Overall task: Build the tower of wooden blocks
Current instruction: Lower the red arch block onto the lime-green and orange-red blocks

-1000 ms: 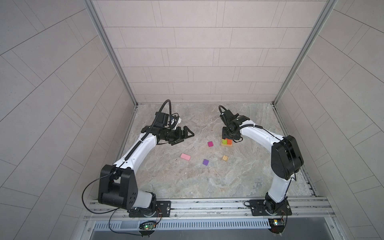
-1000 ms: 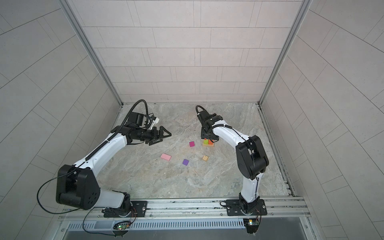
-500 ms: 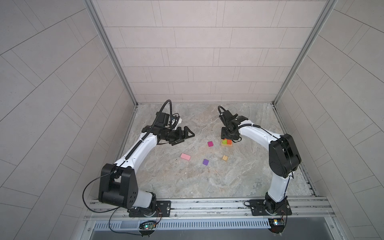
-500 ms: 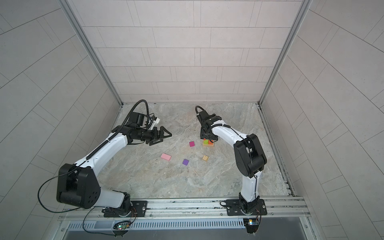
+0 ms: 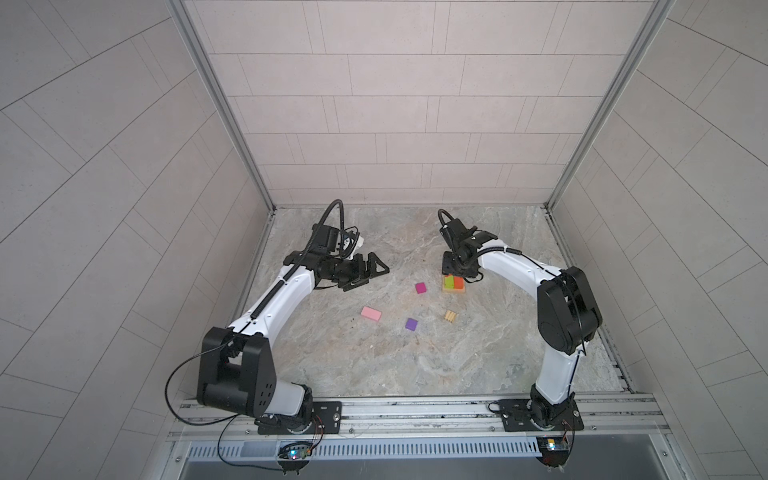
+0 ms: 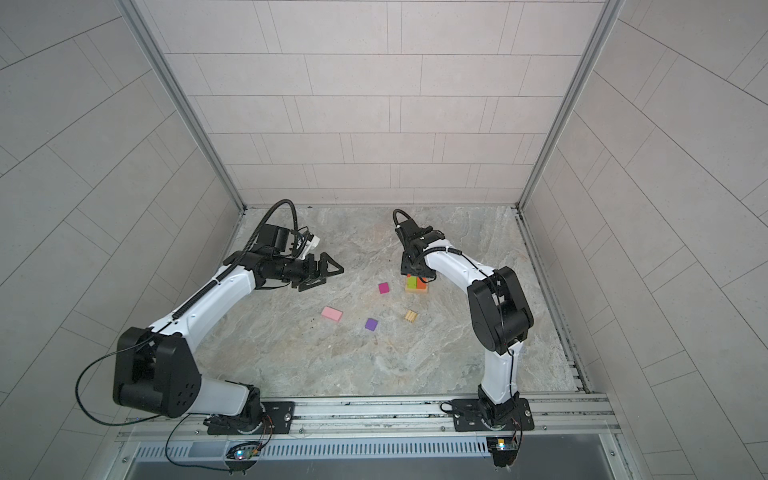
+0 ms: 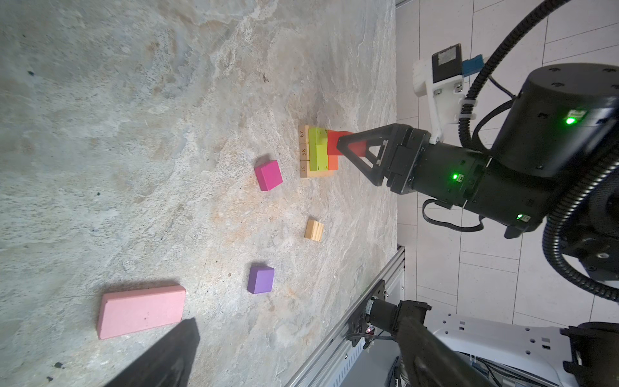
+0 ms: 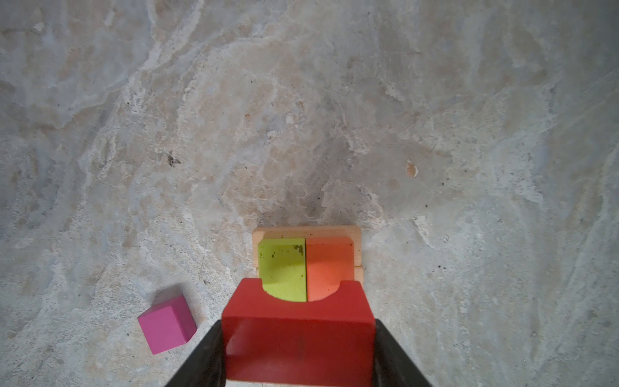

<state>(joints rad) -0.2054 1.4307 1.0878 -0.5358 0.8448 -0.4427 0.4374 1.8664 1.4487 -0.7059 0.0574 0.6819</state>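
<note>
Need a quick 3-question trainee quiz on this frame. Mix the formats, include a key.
1. True or false: the left gripper is open and holds nothing.
2. What is the right gripper clamped on? A) a blue cylinder B) the red arch C) a yellow wedge
3. Fill in: ___ blocks lie loose on the table, apart from the stack.

Key
1. True.
2. B.
3. Four: pink rectangle, purple cube, magenta cube, tan block.
</note>
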